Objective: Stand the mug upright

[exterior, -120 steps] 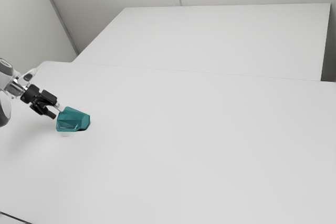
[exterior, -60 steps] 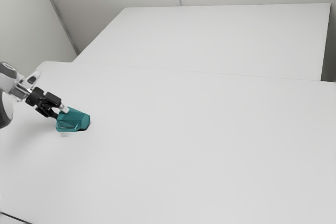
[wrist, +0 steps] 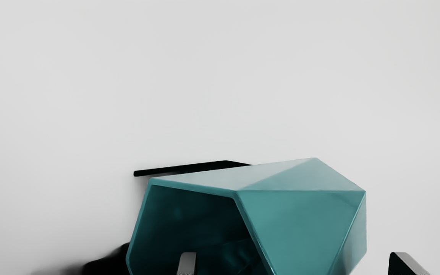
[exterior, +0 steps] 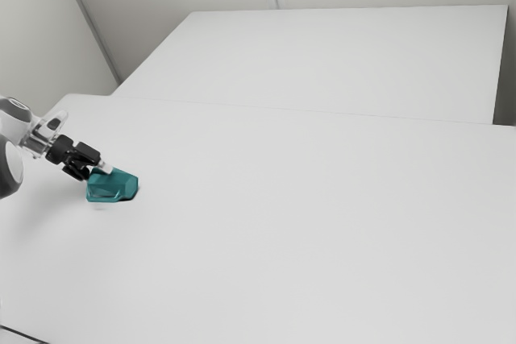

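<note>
At the exterior view's left, the black gripper point(exterior: 103, 173) reaches down to the teal faceted mug point(exterior: 114, 186), which lies on its side on the white table. In the wrist view the mug point(wrist: 296, 221) shows its dark open mouth and angular outer wall. The gripper point(wrist: 292, 263) stands open there with its fingers wide apart: one fingertip point(wrist: 186, 263) is at the mug's mouth, the other beyond the outer wall, with a gap to it. Whether the first finger touches the mug cannot be told.
The white table point(exterior: 306, 215) spreads out around the mug. Behind it a second white surface point(exterior: 339, 62) stands before pale walls. A dark line point(exterior: 24, 334) crosses the exterior view's lower left corner.
My gripper has moved toward the exterior view's right, closer to the mug, and now overlaps its near upper edge there. The mug has stayed where it was.
</note>
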Motion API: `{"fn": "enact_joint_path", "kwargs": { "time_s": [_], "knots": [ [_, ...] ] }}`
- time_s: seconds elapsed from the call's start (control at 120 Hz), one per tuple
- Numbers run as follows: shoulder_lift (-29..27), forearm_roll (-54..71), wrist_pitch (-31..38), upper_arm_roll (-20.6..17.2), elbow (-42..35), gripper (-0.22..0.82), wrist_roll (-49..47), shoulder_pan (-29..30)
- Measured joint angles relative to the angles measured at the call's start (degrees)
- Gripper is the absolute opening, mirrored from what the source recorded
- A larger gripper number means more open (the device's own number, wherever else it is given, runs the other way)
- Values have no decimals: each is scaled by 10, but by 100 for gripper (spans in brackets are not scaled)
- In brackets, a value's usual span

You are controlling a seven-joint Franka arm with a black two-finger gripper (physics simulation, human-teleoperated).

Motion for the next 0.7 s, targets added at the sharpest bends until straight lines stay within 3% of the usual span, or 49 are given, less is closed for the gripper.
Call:
{"fn": "enact_joint_path", "kwargs": {
  "time_s": [0.7],
  "knots": [
    [3,-42,-17,-1,-4,18,3,4]
  ]
}}
